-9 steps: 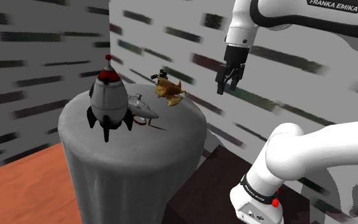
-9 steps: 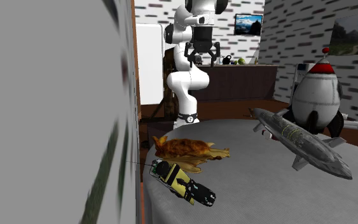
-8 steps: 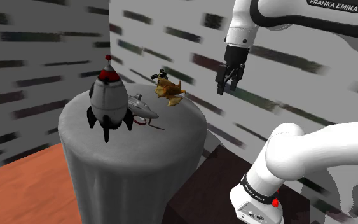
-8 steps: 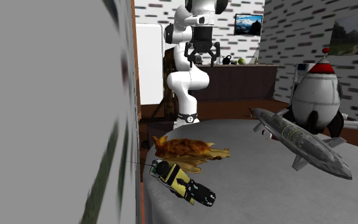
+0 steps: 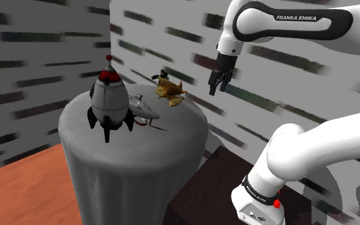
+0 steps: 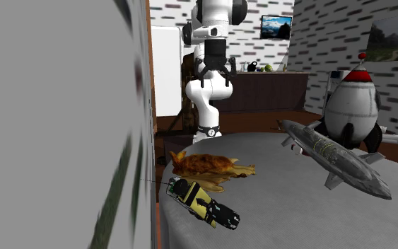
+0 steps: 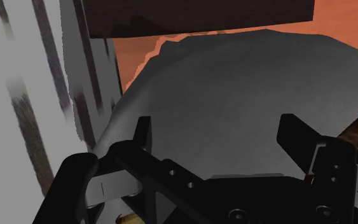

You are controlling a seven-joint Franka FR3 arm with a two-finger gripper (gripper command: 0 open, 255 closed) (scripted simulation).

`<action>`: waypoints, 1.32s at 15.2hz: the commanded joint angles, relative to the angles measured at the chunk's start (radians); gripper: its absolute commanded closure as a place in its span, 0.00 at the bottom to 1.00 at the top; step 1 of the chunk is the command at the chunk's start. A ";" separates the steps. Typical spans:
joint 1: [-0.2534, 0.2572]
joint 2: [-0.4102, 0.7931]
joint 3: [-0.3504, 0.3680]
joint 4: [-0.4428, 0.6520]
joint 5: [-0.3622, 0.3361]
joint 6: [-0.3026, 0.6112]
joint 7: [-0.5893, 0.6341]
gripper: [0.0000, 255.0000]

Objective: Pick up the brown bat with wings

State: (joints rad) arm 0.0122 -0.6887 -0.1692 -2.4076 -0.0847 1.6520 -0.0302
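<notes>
Worktop [image 5: 140, 153], a round grey pedestal, bears the brown bat [image 5: 170, 91] near its far edge by the wall. Its ragged golden-brown wings are spread flat, just beside a small yellow-and-black toy [image 6: 201, 200]. The black jaws hang spread apart and empty, off the worktop's rim, near the bat. Since the earlier frame they have moved lower and closer to it.

A grey rocket [image 5: 110, 102] stands upright on the round grey table [image 5: 140, 172], a grey missile [image 5: 144, 109] just beside it
</notes>
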 commanded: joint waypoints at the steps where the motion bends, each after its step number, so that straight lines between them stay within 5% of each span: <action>1: 0.001 0.063 -0.036 0.021 -0.015 0.061 -0.050 0.00; 11: 0.029 0.385 -0.190 0.156 0.008 0.325 -0.297 0.00; 20: 0.035 0.731 -0.276 0.399 0.186 0.458 -0.565 0.00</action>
State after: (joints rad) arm 0.0490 -0.0010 -0.4400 -2.0454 0.0744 2.1010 -0.5625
